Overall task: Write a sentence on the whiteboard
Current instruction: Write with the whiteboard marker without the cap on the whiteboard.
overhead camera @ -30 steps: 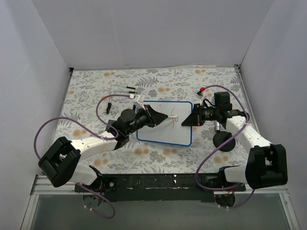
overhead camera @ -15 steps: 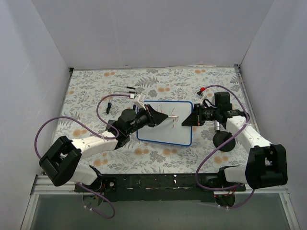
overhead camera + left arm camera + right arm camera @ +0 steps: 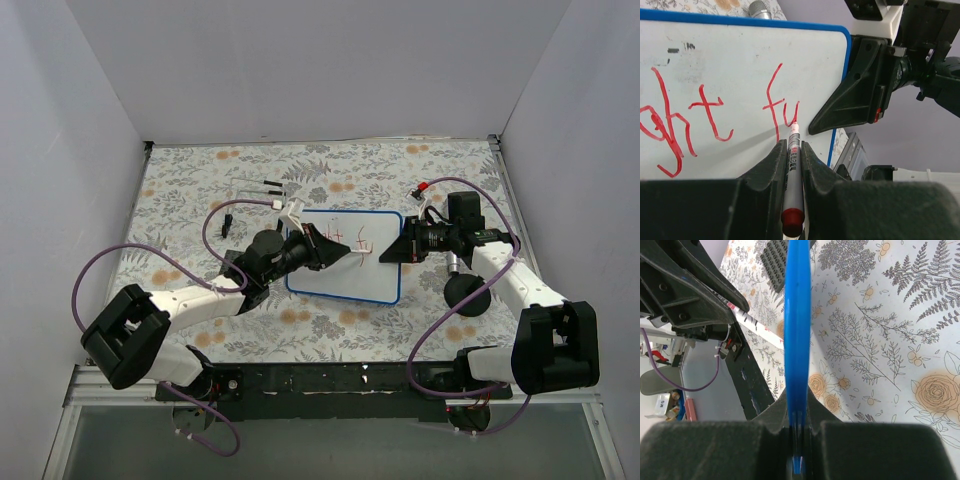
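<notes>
The whiteboard (image 3: 345,272) is held up over the floral cloth between the arms, white with a blue rim. My right gripper (image 3: 392,250) is shut on its right edge; in the right wrist view the rim (image 3: 797,315) runs edge-on between the jaws of that gripper (image 3: 797,407). My left gripper (image 3: 338,248) is shut on a grey marker (image 3: 793,170) with a red end. Its tip touches the board at the last red letter. The sentence (image 3: 710,117) reads "ght fu" in the left wrist view, and its red strokes also show in the top view (image 3: 362,243). The left gripper (image 3: 791,146) hides the board below the line.
A dark studded plate (image 3: 774,260) lies beyond the board in the right wrist view. Small black and white loose parts (image 3: 270,186) lie at the back left, one more (image 3: 229,222) beside the left arm. A red cable plug sits on the right arm. White walls enclose the table.
My left gripper has shifted slightly with the marker on the board, and more red lettering shows near its tip. The right gripper and the board have not moved.
</notes>
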